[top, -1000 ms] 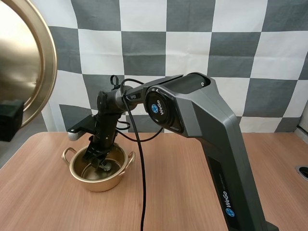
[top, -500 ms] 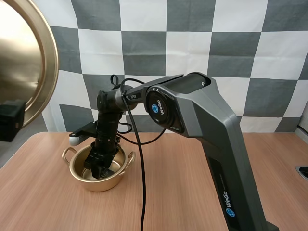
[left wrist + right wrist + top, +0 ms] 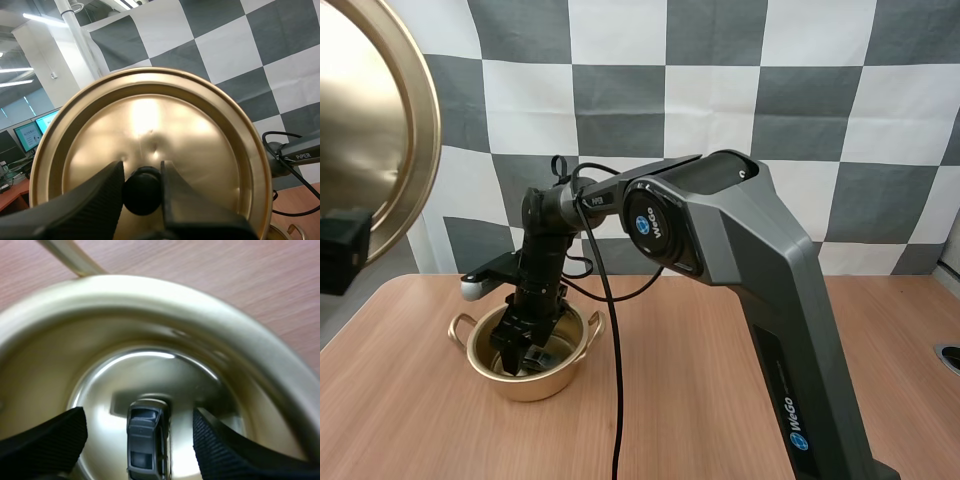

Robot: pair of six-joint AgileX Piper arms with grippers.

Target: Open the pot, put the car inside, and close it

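At far left, we hold the lid (image 3: 200, 140) high above the table (image 3: 410, 420). Our left gripper (image 3: 141, 187) is clenched on its black knob (image 3: 142, 195), just as it was a second ago. Nothing on that side has moved.

The change is lower, at the pot (image 3: 570, 362), which stands uncovered on the table's left half. Our right gripper (image 3: 517, 352) reaches down inside it. Over the past second it has drifted from the pot's middle toward its near wall, and its wrist has tipped. Its fingers (image 3: 45, 440) now stand spread and grip nothing.

Between them lies the car (image 3: 146, 440), small and dark grey, flat on the pot's shiny floor. It appears to be roof-up and touches neither finger as far as we can see. A second ago a small grey shape sat right at the fingertips. We take that to be the car, now released.

By our reading, opening the pot and putting the car in are both done, and closing is what remains. The right arm must first lift clear of the rim. Until then, bringing the lid down would strike the arm. To the right of the pot, bare wood runs past the arm's grey body.
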